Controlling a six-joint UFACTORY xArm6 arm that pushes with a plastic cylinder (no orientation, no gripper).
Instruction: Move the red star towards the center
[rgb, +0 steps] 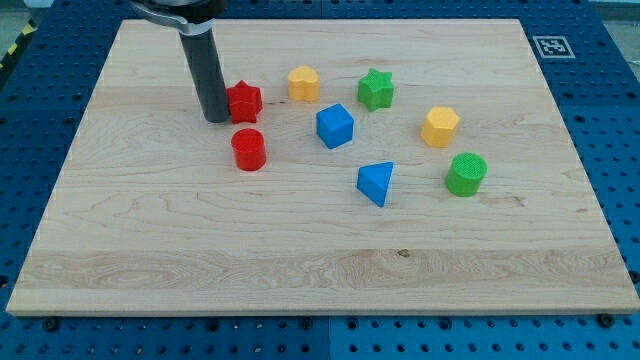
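The red star (244, 100) lies on the wooden board (200, 250) at the upper left of the block group. My tip (216, 119) stands right at the star's left side, touching or nearly touching it. A red cylinder (248, 149) sits just below the star, to the tip's lower right. The rod rises dark and straight to the view's top.
A yellow block (304, 83) and a green star (376, 88) lie right of the red star. A blue cube (335, 126), a blue triangular block (376, 182), a yellow hexagonal block (440, 127) and a green cylinder (466, 173) lie further right.
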